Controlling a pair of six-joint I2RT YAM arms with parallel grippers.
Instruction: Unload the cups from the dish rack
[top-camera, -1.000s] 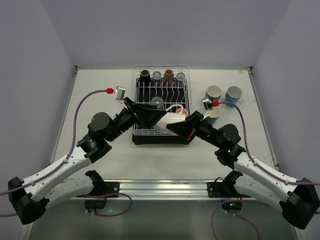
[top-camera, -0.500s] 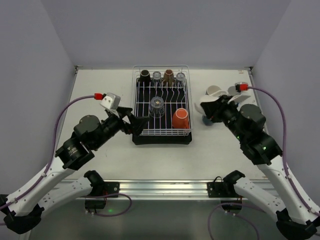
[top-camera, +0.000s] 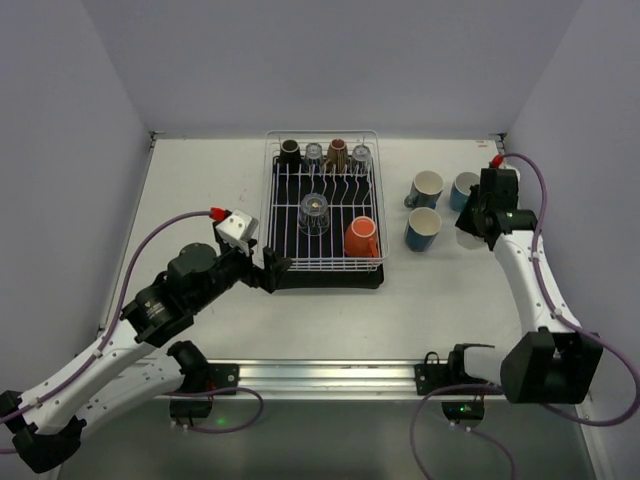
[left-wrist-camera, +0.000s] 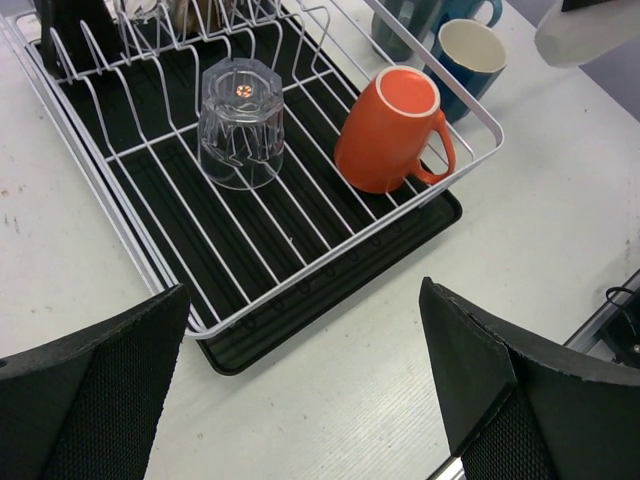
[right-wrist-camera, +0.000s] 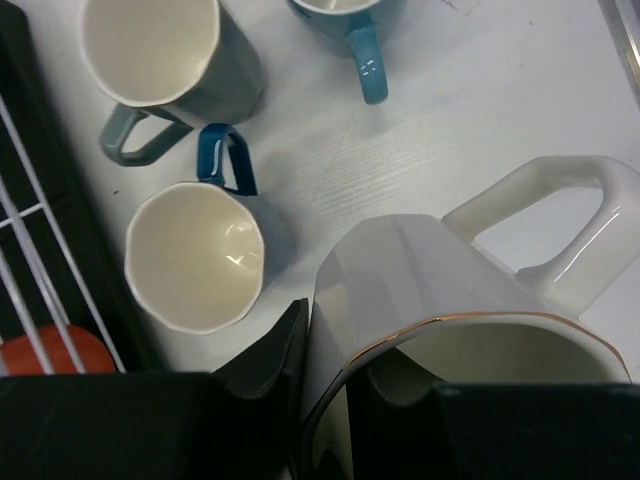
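The white wire dish rack on its black tray holds several cups: an upturned clear glass, an orange mug upside down, and a back row of dark and glass ones. My right gripper is shut on the wall of a white mug, one finger inside, held above the table right of the standing mugs. My left gripper stands open and holds nothing, at the rack's near left corner.
Three mugs stand upright on the table right of the rack: a teal one, a blue one to its right, and another blue one nearer me. The table's right edge and side wall lie close to the right arm.
The right arm has swung from over the rack out to the far right, carrying the white mug. The left gripper has pulled back from the rack's middle to its near left corner.
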